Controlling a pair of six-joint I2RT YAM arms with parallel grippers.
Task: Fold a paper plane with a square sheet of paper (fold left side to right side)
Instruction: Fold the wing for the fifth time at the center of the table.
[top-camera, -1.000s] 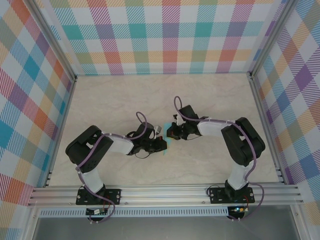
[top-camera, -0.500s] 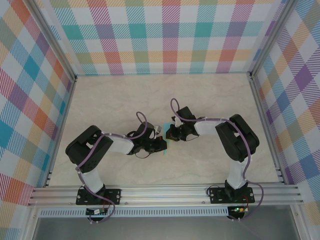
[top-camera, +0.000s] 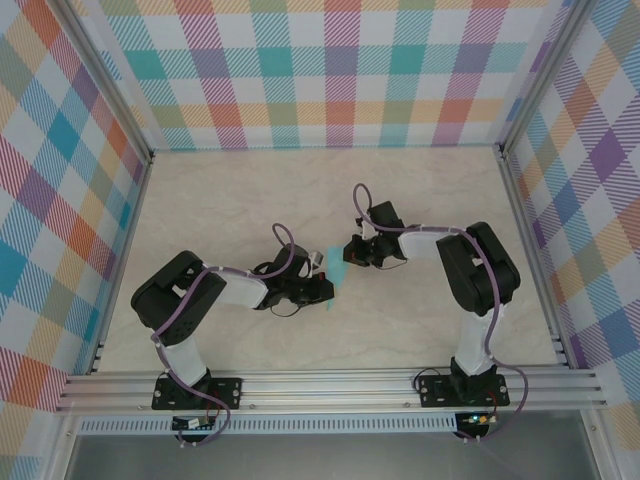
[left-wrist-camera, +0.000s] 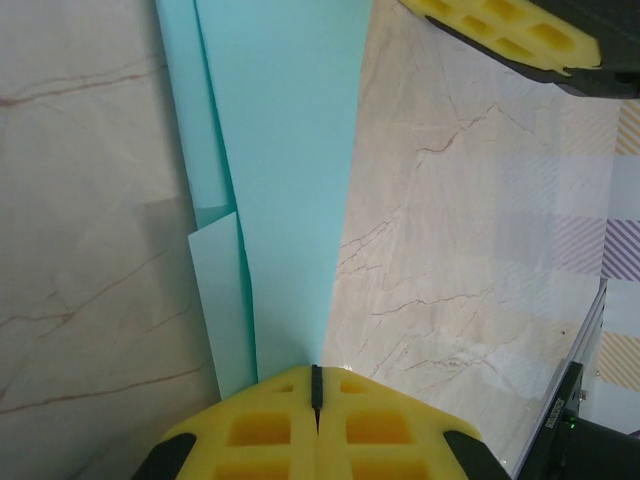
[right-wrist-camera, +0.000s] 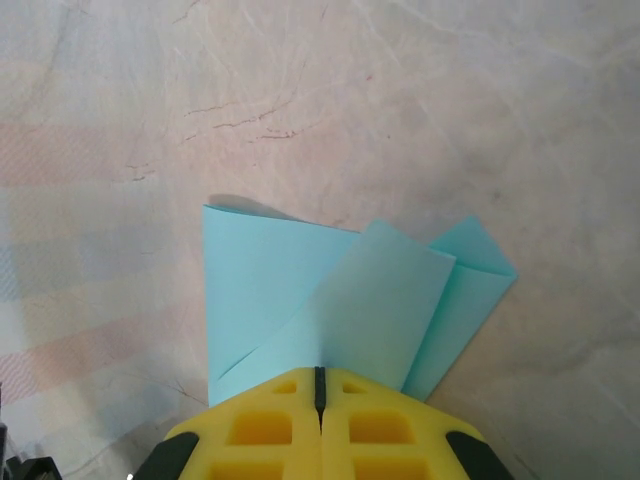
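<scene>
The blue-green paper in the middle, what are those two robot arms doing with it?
A thin light turquoise paper sheet is being folded on the pale marbled table. It already lies in narrow, overlapping layers. The left gripper and right gripper are both shut, one at each end; whether they pinch it is unclear.

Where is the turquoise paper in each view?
Top external: paper mid-table, between left pincer and right pincer.
Left wrist: tall strip from top edge down to its pincer.
Right wrist: lower centre, flaps fanned above its pincer.
Shared landmark: marbled tabletop.
</scene>
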